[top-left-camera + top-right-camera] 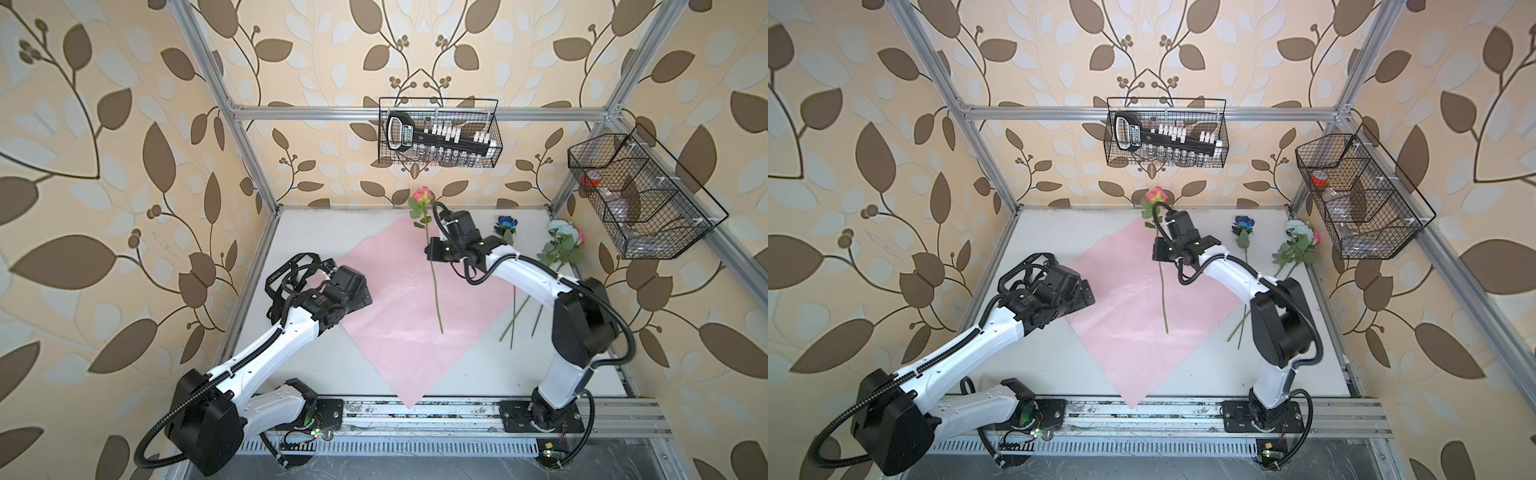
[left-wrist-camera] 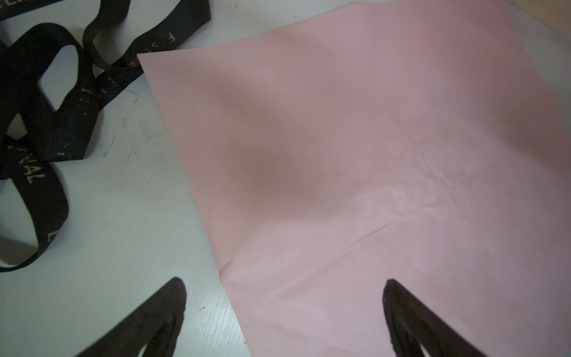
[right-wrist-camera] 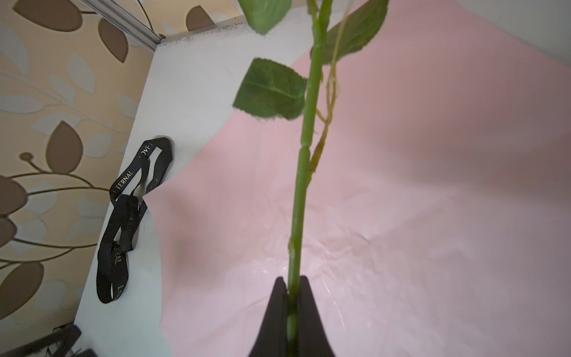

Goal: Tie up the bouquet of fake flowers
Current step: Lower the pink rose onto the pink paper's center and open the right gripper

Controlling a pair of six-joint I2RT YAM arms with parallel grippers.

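The right hand [image 3: 292, 279] pinches a pink rose [image 1: 423, 194] by its stem above the pink paper [image 2: 370, 123]. The left hand [image 2: 284, 282], wide open and empty, hovers over the paper's edge. Other flowers [image 1: 561, 245] lie near the paper.

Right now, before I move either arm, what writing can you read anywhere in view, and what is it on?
"ETERNAL": pale letters on the black ribbon lying beside the pink paper.
"LOVE": same ribbon, on the next loop, partly folded.
White label on the black tool in the back wire basket: too blurred to read.
Nothing else is legible.
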